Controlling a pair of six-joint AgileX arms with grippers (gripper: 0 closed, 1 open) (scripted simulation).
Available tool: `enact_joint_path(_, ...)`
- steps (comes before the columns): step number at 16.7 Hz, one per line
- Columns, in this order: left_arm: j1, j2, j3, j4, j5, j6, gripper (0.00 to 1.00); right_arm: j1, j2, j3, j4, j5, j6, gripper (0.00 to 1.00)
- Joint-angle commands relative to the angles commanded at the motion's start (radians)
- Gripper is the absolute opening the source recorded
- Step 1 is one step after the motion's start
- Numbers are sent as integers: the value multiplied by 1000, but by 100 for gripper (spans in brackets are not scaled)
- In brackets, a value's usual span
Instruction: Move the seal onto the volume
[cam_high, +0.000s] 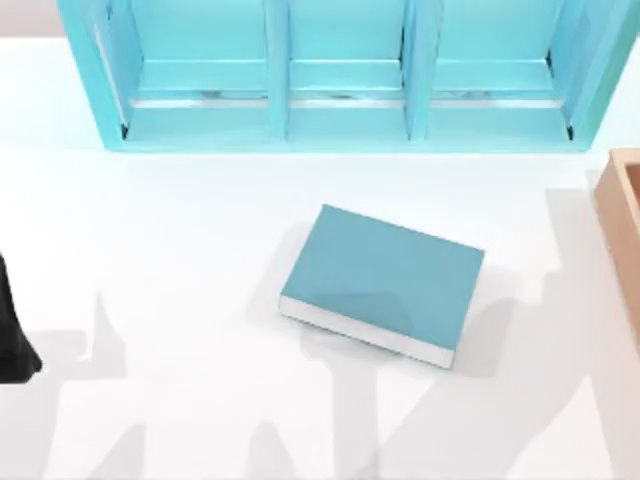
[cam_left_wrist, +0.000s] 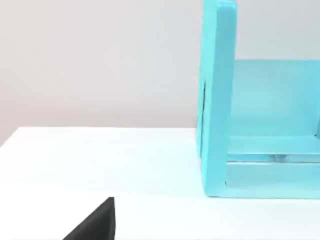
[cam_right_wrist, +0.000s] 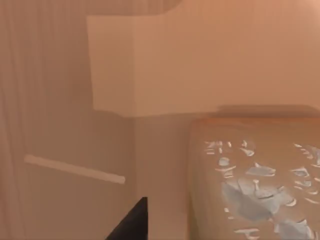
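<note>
Scene: a white table (cam_high: 180, 230) seen from above, with a teal compartment shelf (cam_high: 340, 110) along the edge at 12 o'clock.
Volume: the teal-blue book (cam_high: 385, 275) lies flat near the table's middle with nothing on its cover. Its white page edge faces between 6 and 7 o'clock.
Volume's long axis: it runs from between 9 and 10 o'clock to between 3 and 4 o'clock.
Wooden box: an orange-brown box (cam_high: 625, 230) sits at the table's edge, at 3 o'clock from the book and well apart from it.
Seal: in the right wrist view, a tan-brown rounded block with pale flecks on one face (cam_right_wrist: 250, 170) sits very close to the camera. I judge this to be the seal. A plainer tan block (cam_right_wrist: 150, 65) stands beside it, and which is which cannot be told for sure.
Right gripper: its dark tip (cam_right_wrist: 132, 220) hangs just beside the flecked block. Whether the claw is apart, together or clamped cannot be told.
Left gripper: it is parked at 9 o'clock from the book, far off (cam_left_wrist: 95, 225). Its state cannot be told.
Key relation: the seal lies near the right arm, probably by the box. The carry would then run toward 9 o'clock, to the book's cover.
Nearer arm: right.
</note>
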Motion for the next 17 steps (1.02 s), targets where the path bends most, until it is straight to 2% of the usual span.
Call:
enact_joint_path(8, 0, 0, 0, 0, 0, 0, 100, 0, 0, 0, 0, 0, 0, 2)
enact_joint_path(17, 0, 0, 0, 0, 0, 0, 100, 0, -2, 1, 0, 0, 1, 0)
